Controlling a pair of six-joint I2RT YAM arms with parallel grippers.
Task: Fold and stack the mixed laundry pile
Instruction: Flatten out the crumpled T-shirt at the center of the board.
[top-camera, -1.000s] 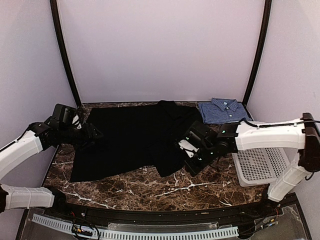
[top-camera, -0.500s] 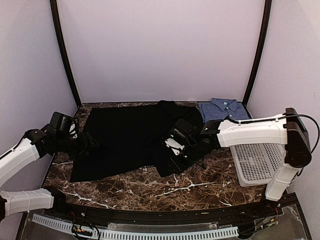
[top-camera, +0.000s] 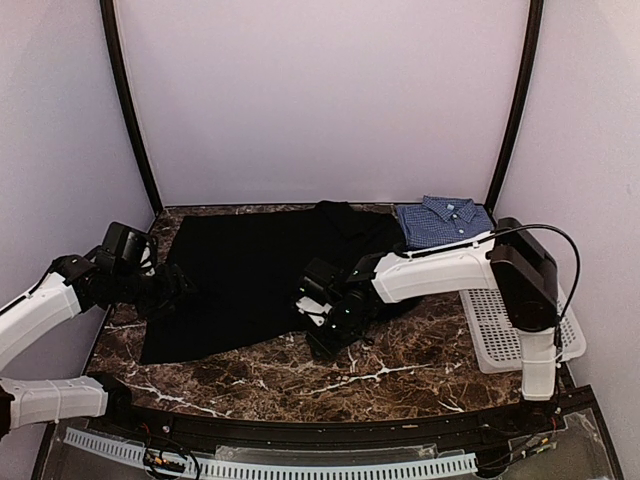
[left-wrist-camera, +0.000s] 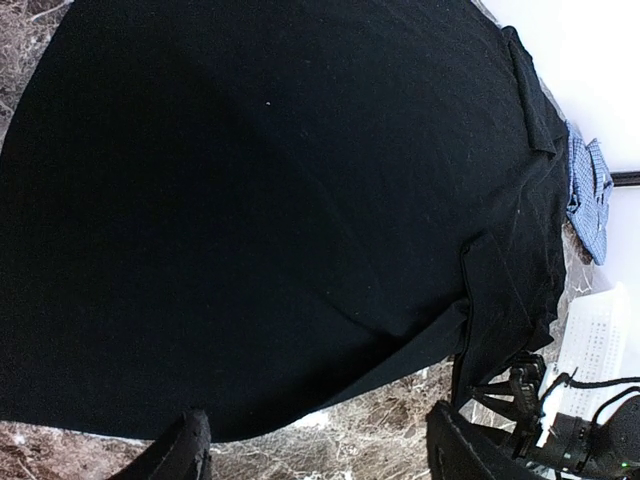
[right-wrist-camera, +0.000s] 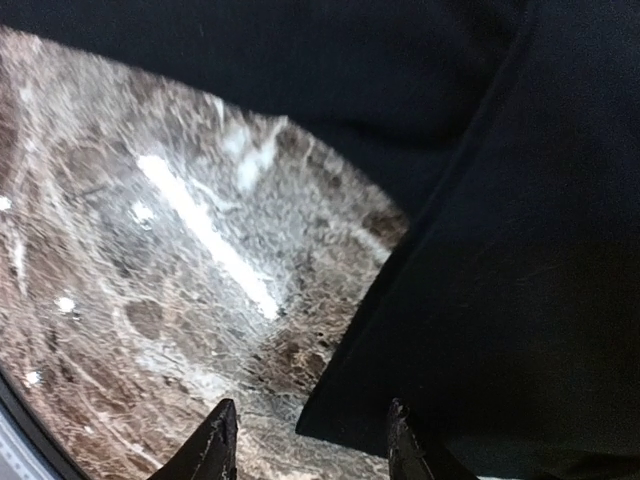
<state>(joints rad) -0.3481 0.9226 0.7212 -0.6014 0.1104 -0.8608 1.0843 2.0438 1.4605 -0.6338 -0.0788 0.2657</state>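
My top view looks down from above and behind my bases toward the far wall, taking in the whole surface (top-camera: 400, 375). My left wrist view faces right from mid-range across the black garment (left-wrist-camera: 250, 200), reaching my right arm (left-wrist-camera: 585, 440) and the basket (left-wrist-camera: 600, 340). My right wrist view hangs close over the garment's near edge, which all three views share.

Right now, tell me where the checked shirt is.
Top view: the checked shirt lies folded at the far right, beside the black garment, behind the white basket.
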